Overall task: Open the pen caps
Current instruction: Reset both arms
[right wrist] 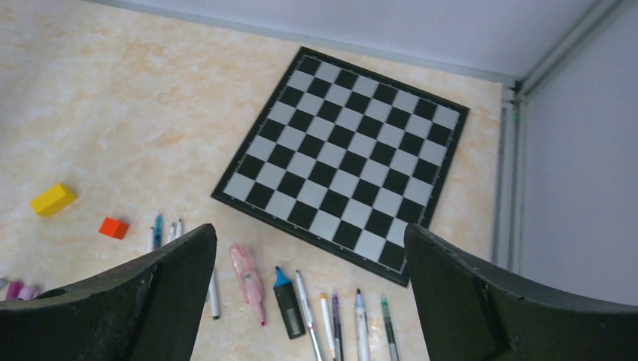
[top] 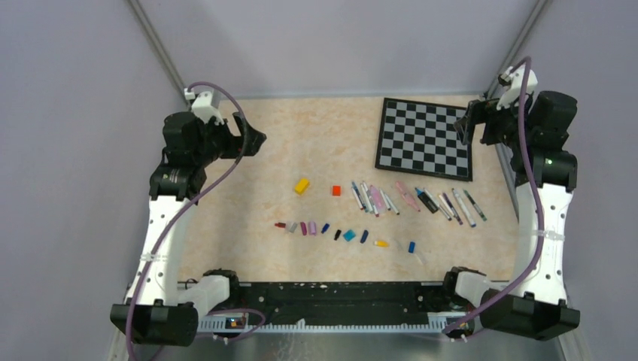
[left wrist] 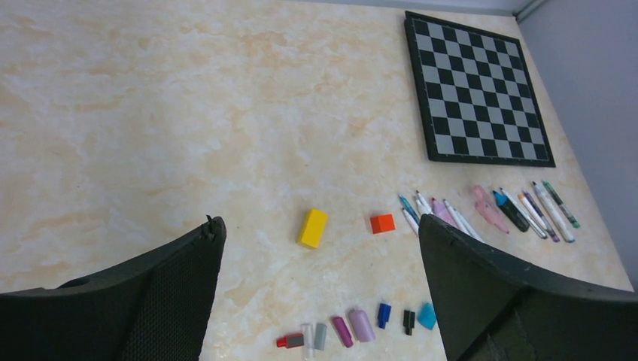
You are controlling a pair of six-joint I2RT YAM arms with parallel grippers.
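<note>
I'm looking down on the pale marbled desk [top: 316,135], with the black-and-white chequered board [top: 425,139] lying flat at its far right corner. Both arms are drawn up and apart. My left claw [top: 254,141] hangs high over the far left of the desk, jaws spread wide and holding nothing. My right claw [top: 466,124] hangs over the board's right edge, also spread wide and empty.

The thin plastic marker pens and highlighters [top: 406,195] lie side by side in a slanting row just in front of the board. Their barrels are mostly white or grey, with one pink and one black. I judge them light, stiff and smooth, so they will roll if nudged from the side. I'd close one claw across the middle of a barrel and pull straight along its length.

A yellow rectangular block [top: 302,186] and a small red cube [top: 335,191] sit left of the pens.

The tiny coloured plastic pen caps [top: 349,235] lie in a loose line nearer to me, apart from the pens. From the right wrist view several pens show bare tips, so the uncapping looks mostly done. The caps are featherlight and slippery, so I'd pinch one squarely across its width or it may skitter away.
</note>
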